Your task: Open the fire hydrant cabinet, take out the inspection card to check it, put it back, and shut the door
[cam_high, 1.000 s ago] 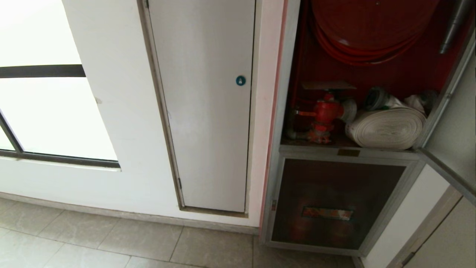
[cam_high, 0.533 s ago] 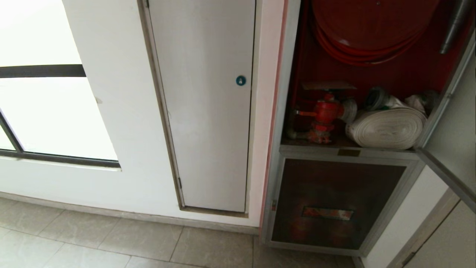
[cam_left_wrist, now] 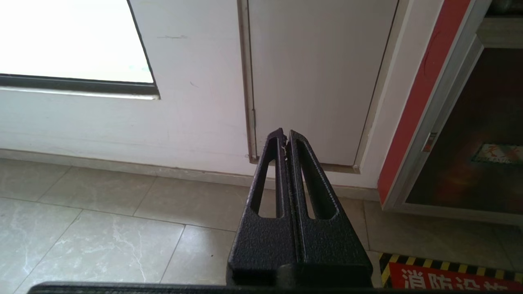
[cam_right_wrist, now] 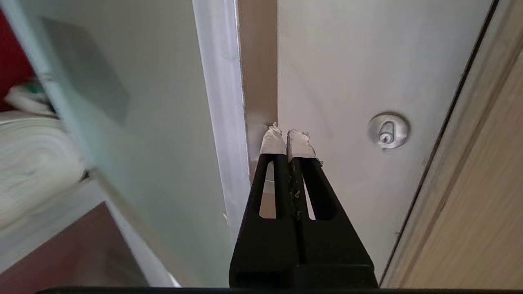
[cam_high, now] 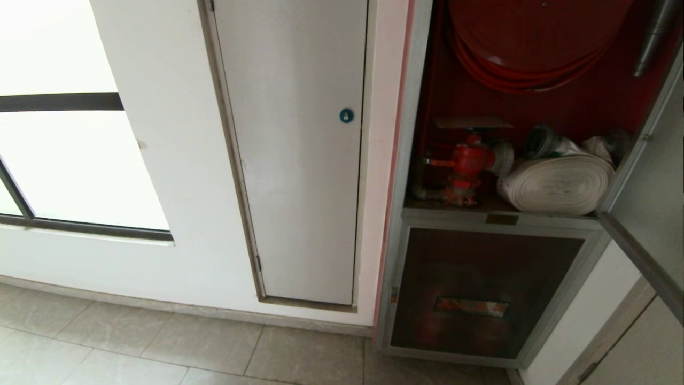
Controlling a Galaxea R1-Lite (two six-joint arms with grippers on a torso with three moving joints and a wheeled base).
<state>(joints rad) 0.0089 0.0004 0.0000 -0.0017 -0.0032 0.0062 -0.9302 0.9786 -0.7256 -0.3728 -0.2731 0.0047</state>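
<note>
Both grippers we see pressed shut, empty.
The right gripper (cam_right_wrist: pixel 287 141) points beside the open door (cam_high: pixel 649 208); the fire hydrant cabinet (cam_high: pixel 406 160) shows the inspection card (cam_high: pixel 471 123) above its valve.

Red valve (cam_high: pixel 466 160), white hose (cam_high: pixel 556 184), brushed-silver door (cam_high: pixel 649 214).

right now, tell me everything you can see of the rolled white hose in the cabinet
The flat white fabric fire hose is wound into a tight coil and lies on its side on the floor of the open red-lined cabinet, just right of the red valve. Its layered edges look slightly yellowed. A metal coupling and loose cloth sit behind it. Nothing grips it; its right end reaches the silver frame.
</note>
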